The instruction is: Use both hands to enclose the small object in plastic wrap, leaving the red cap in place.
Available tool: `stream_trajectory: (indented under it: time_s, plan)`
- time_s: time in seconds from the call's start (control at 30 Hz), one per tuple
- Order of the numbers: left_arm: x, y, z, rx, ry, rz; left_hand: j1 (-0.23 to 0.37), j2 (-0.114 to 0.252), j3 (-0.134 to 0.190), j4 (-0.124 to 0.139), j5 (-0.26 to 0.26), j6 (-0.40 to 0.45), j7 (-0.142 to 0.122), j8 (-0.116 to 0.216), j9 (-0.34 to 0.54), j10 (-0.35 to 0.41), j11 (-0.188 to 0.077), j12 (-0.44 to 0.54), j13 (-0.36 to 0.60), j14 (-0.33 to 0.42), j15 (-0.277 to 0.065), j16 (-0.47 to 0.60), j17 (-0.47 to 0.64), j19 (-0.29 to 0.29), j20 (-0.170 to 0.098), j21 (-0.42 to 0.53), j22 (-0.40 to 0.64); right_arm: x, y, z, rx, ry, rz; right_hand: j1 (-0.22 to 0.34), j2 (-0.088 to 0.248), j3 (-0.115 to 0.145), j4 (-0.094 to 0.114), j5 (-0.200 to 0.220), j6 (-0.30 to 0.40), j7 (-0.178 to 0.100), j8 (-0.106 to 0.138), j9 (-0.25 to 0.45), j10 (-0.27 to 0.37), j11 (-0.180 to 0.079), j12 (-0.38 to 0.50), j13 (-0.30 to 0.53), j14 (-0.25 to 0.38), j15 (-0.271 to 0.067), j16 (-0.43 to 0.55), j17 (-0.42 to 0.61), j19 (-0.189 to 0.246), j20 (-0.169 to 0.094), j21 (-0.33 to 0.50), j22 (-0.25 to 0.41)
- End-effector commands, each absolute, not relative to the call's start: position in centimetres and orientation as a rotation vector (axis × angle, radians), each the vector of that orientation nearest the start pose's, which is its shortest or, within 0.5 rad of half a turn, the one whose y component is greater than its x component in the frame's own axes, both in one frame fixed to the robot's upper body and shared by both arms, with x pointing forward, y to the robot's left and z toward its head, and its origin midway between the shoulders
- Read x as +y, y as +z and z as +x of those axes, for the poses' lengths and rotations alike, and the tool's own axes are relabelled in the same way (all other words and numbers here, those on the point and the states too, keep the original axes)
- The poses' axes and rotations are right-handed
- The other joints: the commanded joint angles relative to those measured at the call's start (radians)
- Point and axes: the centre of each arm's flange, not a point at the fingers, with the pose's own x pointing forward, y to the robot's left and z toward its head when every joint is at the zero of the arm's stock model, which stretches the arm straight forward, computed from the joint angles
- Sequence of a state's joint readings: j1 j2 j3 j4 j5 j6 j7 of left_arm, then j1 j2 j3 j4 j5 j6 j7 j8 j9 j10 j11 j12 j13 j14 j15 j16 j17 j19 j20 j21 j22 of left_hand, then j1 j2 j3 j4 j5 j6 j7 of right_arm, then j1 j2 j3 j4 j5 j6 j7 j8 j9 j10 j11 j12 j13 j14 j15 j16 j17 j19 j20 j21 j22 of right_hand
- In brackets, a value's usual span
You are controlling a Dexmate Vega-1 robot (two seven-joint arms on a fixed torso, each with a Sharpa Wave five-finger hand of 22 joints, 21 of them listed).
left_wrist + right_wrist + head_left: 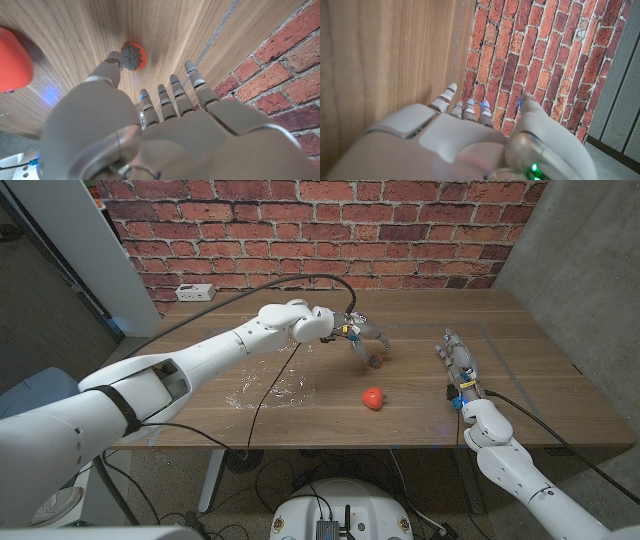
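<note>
Left hand reaches across counter, fingers released over one small ball; right hand idle, released, at 3 o'clock; one red cap, one plastic wrap sheet.

Even, soft light is falling from overhead, casting faint shadows just beneath the fingers on the surface. Glare is glinting off the plastic wrap. Both wrist views are blurring and bulging nearest the lens.

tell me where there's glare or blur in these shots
Head view: sharp; the plastic wrap glints, hard to outline. Left wrist view: the left robot hand is blurred up close, and the red cap soft. Right wrist view: the right robot hand is blurred; bricks sharp.
</note>
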State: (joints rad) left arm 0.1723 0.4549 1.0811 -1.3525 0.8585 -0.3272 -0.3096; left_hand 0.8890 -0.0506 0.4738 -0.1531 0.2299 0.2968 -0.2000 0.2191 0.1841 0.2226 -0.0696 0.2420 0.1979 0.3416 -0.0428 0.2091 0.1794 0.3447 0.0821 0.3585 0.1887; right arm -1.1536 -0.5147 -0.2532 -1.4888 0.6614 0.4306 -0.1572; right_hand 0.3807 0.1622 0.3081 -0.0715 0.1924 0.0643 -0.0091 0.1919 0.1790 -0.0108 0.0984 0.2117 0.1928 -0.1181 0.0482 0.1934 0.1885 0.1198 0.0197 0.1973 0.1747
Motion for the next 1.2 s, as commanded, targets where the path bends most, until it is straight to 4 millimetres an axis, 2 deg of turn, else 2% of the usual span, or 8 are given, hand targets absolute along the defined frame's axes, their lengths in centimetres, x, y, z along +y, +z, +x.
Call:
stream_trajectory:
  time_s: [0.03, 0.2, 0.63, 0.8, 1.2]
  plan:
    - [-0.5, 5.7, 62.5, -0.93, -0.609, 2.098, 0.024, 0.016, -0.005, -0.001, 0.007, 0.01, 0.006, -0.003, 0.004, 0.004, -0.003, -0.004, 0.005, -0.01, -0.057, -0.005, 0.004, 0.009, 0.002, -0.002, 0.002, -32.3, -11.0, 58.8, -0.619, 0.014, 0.189, -0.009, 0.001, -0.001, 0.006, 0.0, 0.011, -0.002, -0.001, 0.004, 0.0, 0.009, -0.005, 0.004, 0.0, 0.004, 0.006, 0.004, 0.003, 0.005, 0.002, 0.001]
    - [-0.6, 5.5, 62.7, -0.924, -0.628, 2.089, 0.032, 0.031, -0.009, 0.003, 0.006, 0.012, 0.008, -0.006, 0.004, 0.006, 0.005, -0.005, 0.006, -0.009, -0.054, -0.004, 0.004, 0.009, 0.0, -0.003, 0.002, -32.3, -11.0, 58.9, -0.616, 0.014, 0.189, -0.01, 0.001, -0.001, 0.006, 0.0, 0.01, -0.003, -0.001, 0.004, 0.0, 0.008, -0.005, 0.004, 0.0, 0.004, 0.006, 0.004, 0.002, 0.004, 0.001, 0.001]
    - [-0.8, 4.8, 63.3, -0.915, -0.649, 2.093, 0.046, 0.052, -0.025, 0.008, 0.001, 0.026, 0.005, -0.008, 0.005, 0.023, 0.002, -0.003, 0.008, 0.018, -0.058, 0.005, 0.004, 0.014, -0.01, -0.004, 0.003, -32.3, -10.9, 59.1, -0.61, 0.015, 0.189, -0.011, 0.0, 0.0, 0.006, 0.0, 0.01, -0.003, -0.002, 0.004, 0.002, 0.01, -0.005, 0.004, 0.0, 0.004, 0.006, 0.003, 0.002, 0.006, 0.001, 0.001]
    - [-0.9, 4.7, 63.6, -0.913, -0.653, 2.095, 0.06, 0.063, -0.031, 0.006, 0.0, 0.032, 0.011, -0.01, 0.005, 0.027, 0.003, -0.004, 0.008, 0.026, -0.064, 0.006, 0.004, 0.022, -0.037, -0.002, 0.003, -32.3, -10.9, 59.3, -0.606, 0.018, 0.189, -0.012, 0.0, 0.0, 0.006, 0.0, 0.011, -0.002, -0.002, 0.004, 0.003, 0.011, -0.004, 0.004, 0.0, 0.005, 0.006, 0.003, 0.002, 0.006, 0.001, 0.001]
    - [-1.0, 4.3, 64.2, -0.912, -0.657, 2.091, 0.089, 0.083, -0.038, 0.0, -0.002, 0.044, 0.016, -0.011, 0.005, 0.045, 0.0, -0.001, 0.009, 0.054, -0.079, 0.014, 0.005, 0.035, -0.04, 0.0, 0.003, -32.2, -10.8, 59.7, -0.598, 0.02, 0.188, -0.013, -0.001, 0.0, 0.006, 0.0, 0.011, -0.002, -0.002, 0.004, 0.002, 0.009, -0.005, 0.004, 0.0, 0.006, 0.005, 0.003, 0.001, 0.006, 0.001, 0.001]
